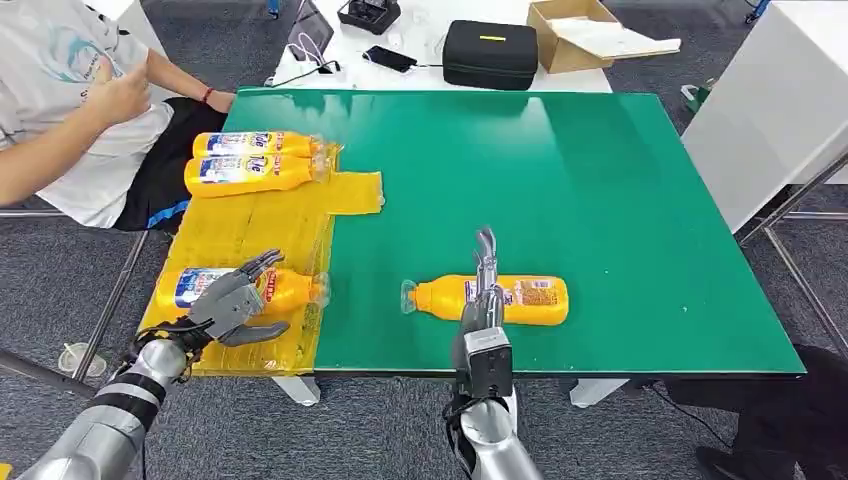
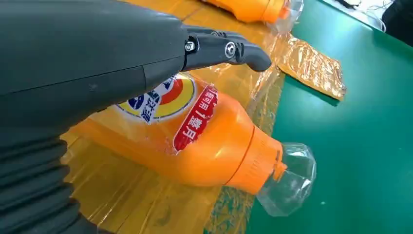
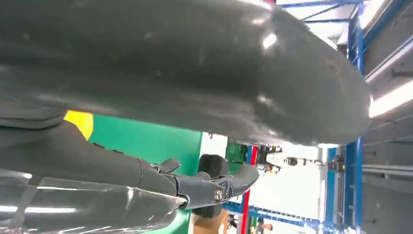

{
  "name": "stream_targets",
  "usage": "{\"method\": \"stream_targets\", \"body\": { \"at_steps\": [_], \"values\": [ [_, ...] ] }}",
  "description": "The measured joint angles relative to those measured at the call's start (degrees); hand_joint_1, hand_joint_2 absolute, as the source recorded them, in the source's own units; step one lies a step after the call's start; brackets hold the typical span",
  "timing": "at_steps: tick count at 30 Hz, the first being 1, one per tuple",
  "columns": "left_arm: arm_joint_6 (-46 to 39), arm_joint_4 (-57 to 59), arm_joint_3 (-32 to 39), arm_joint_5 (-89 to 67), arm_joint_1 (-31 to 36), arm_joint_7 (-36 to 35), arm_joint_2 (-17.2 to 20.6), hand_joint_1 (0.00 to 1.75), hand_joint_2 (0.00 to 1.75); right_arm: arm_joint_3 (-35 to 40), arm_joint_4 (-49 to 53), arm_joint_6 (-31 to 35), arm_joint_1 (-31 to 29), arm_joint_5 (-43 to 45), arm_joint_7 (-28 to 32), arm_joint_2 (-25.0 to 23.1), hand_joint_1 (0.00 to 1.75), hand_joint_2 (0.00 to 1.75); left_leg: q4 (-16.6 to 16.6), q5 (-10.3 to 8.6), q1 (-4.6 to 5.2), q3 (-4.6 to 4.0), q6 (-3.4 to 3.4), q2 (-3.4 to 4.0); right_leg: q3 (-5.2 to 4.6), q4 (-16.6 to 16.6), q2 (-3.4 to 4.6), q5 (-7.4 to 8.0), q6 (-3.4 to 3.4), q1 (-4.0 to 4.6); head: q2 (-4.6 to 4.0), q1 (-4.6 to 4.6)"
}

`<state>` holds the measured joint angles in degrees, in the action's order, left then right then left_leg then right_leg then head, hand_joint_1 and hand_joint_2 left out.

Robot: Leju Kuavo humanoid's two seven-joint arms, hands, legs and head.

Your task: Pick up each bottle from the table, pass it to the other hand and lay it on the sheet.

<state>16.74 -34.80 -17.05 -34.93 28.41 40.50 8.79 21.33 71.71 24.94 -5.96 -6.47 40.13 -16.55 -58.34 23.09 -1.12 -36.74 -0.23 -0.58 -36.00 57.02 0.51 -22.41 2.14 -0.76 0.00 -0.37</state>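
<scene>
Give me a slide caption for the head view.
Left hand over a sheet-laid bottle; right hand above the table's last bottle.

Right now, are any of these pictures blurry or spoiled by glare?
Head view: sharp, with a pale sheen of overhead light on the green table. Left wrist view: the bottle is crisp, the grey cover up close soft. Right wrist view: the right hand is dark and blurred, and the bright background is washed out.

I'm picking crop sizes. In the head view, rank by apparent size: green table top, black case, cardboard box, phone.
1. green table top
2. and 3. black case and cardboard box: too alike to rank; the box is cut off
4. phone
</scene>
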Motion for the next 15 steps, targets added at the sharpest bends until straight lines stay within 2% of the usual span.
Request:
{"method": "stream_targets", "body": {
  "at_steps": [11, 12, 14, 15],
  "values": [
    [4.0, -3.0, -2.2, 3.8, -0.8, 0.0, 2.7, 0.0, 0.0, -0.6, -0.6, -0.4, -0.2, 0.5, 0.0, 0.0, 0.0, 0.0, 0.0, 0.01, -0.04, -0.03, -0.01, 0.01, -0.03, 0.0, 0.0, -0.01, -0.01, 0.03, 0.0, 0.0],
    [4.4, -3.2, -2.6, 4.6, -0.9, 0.0, 3.0, 0.0, 1.75, -0.7, -0.8, -0.5, -0.3, 0.6, 0.0, 0.0, 0.0, 0.0, 0.0, 0.01, -0.04, -0.03, -0.01, 0.01, -0.03, 0.0, 0.0, -0.01, -0.01, 0.03, 0.0, 0.0],
    [4.0, -4.3, -3.3, 8.5, -1.5, 0.0, 3.5, 0.0, 1.75, -0.7, -1.0, -0.5, -0.5, 0.7, 0.0, 0.0, 0.0, 0.0, 0.0, 0.01, -0.04, -0.03, -0.01, 0.01, -0.05, 0.0, 0.01, -0.01, -0.01, 0.03, 0.02, 0.0],
    [2.8, -5.2, -3.5, 11.5, -2.1, 0.0, 3.5, 0.0, 1.75, -0.8, -1.0, -0.5, -0.5, 0.7, 0.0, 0.0, 0.0, 1.75, 0.0, 0.01, -0.04, -0.03, -0.01, 0.03, -0.09, 0.0, 0.01, -0.01, -0.01, 0.03, 0.0, -0.02]
  ]
}}
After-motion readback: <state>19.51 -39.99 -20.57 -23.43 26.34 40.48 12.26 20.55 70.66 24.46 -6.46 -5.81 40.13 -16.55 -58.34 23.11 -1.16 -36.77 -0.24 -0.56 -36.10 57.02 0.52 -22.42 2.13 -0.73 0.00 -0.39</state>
